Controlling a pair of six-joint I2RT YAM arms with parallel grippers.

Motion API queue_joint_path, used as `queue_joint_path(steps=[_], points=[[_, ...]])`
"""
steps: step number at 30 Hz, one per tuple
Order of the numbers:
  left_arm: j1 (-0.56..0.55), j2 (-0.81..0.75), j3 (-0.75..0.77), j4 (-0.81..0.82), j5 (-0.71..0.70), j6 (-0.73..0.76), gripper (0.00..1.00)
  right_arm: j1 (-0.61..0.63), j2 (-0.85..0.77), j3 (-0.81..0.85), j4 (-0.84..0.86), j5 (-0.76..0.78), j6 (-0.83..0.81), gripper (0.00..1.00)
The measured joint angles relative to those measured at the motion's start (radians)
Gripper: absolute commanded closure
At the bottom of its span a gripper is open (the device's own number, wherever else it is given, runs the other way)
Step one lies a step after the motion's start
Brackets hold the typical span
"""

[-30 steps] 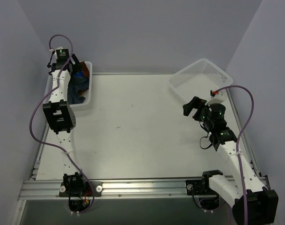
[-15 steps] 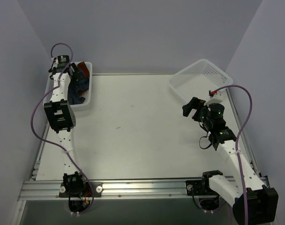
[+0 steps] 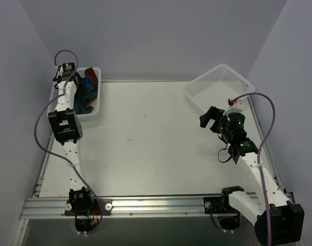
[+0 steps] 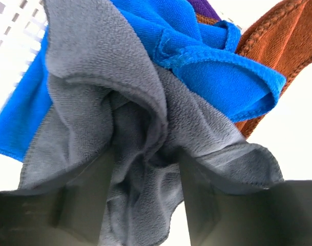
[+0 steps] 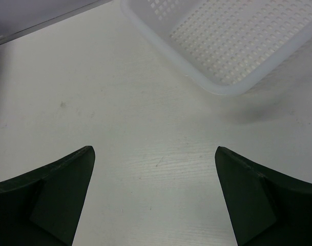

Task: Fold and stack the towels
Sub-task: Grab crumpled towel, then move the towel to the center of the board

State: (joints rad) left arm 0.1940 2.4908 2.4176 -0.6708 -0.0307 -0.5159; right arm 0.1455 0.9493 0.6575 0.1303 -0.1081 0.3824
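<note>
A heap of towels lies in the white basket (image 3: 90, 113) at the table's far left. In the left wrist view a grey towel (image 4: 94, 77) is in front, with a blue towel (image 4: 212, 77) over it, a rust-brown towel (image 4: 278, 31) behind, and a sliver of purple at the top. My left gripper (image 4: 145, 171) reaches down into the basket (image 3: 75, 85), its fingers pressed in on a bunched fold of the grey towel. My right gripper (image 3: 209, 117) hovers over the bare table at the right, wide open (image 5: 154, 151), with nothing between its fingers.
An empty white perforated basket (image 3: 220, 82) sits tilted at the far right corner, just beyond the right gripper (image 5: 232, 41). The table (image 3: 145, 143) has raised edges, and grey walls close it in on three sides.
The left gripper has dropped lower into the left basket and its fingers have closed in on the grey towel. The right arm has barely moved.
</note>
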Motion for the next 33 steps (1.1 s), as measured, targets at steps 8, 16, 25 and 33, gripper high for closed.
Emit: queue_joint_path(steps=[8, 16, 25, 33], points=[[0.000, 0.004, 0.000, 0.026, 0.013, -0.018, 0.98, 0.000, 0.003, 0.000, 0.000, 0.000, -0.010, 0.00], [-0.004, -0.119, -0.175, 0.114, 0.015, -0.015, 0.98, 0.000, 0.003, 0.001, 0.000, -0.001, -0.011, 0.00], [-0.068, -0.650, -0.627, 0.379, -0.031, -0.003, 0.98, 0.000, -0.002, 0.001, -0.001, 0.000, -0.011, 0.00], [-0.273, -1.011, -0.778, 0.542, 0.005, 0.017, 0.98, 0.001, -0.056, 0.001, -0.009, 0.000, -0.010, 0.00]])
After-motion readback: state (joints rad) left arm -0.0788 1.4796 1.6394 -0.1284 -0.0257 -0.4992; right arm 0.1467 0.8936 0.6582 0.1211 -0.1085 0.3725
